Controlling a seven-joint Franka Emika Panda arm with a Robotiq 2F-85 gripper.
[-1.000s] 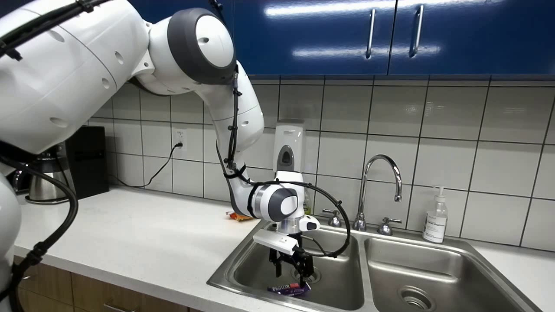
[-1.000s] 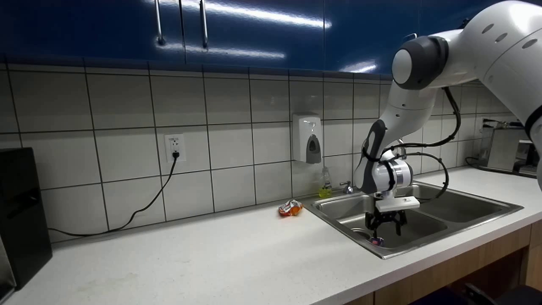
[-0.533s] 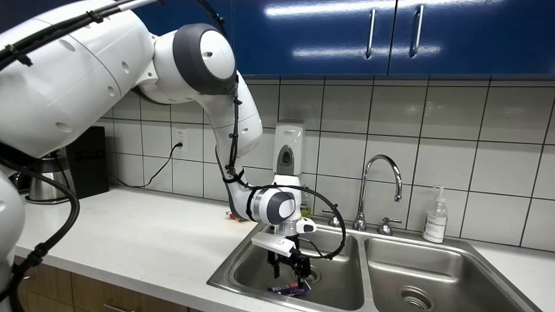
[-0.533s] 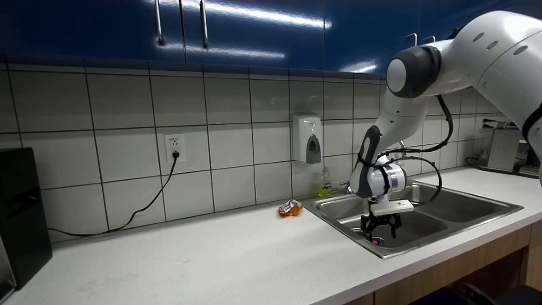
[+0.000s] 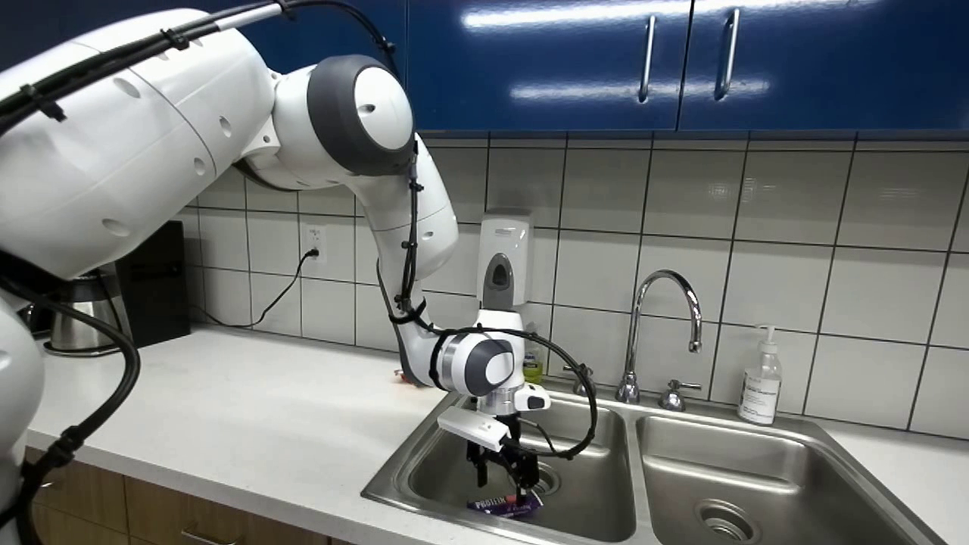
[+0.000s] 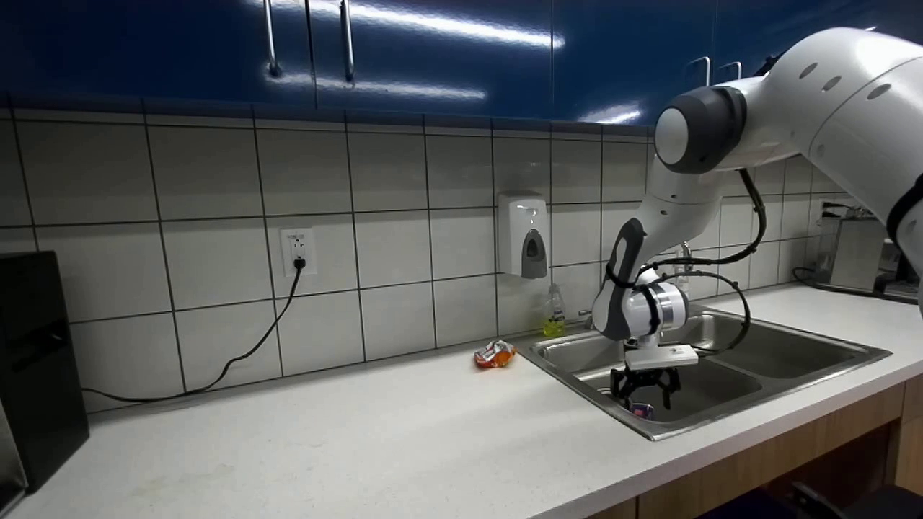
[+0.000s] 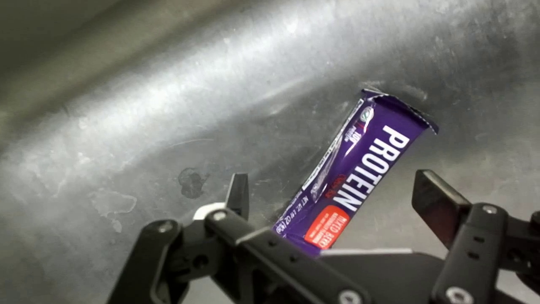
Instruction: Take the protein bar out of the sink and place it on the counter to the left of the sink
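Note:
The purple protein bar (image 5: 490,506) lies flat on the floor of the near-left basin of the steel sink (image 5: 390,486). It also shows in an exterior view (image 6: 642,411) and fills the middle of the wrist view (image 7: 358,164), lying diagonally. My gripper (image 5: 501,488) points down into that basin, fingers apart. In the wrist view the open fingers (image 7: 333,190) stand on either side of the bar's red-label end, with gaps on both sides. The bar's lower end is hidden behind the gripper's linkage. The off-white counter (image 6: 396,447) runs left of the sink.
An orange wrapper scrap (image 6: 495,355) lies on the counter by the sink's back corner. A chrome faucet (image 5: 631,348) and a pump bottle (image 5: 760,386) stand behind the sink. A bottle of yellow liquid (image 6: 554,321) and a wall dispenser (image 6: 523,234) are near the arm.
The arm has lowered, and in both exterior views the gripper has shifted slightly left and its body sits lower. The gripper stays open. The protein bar has not moved.

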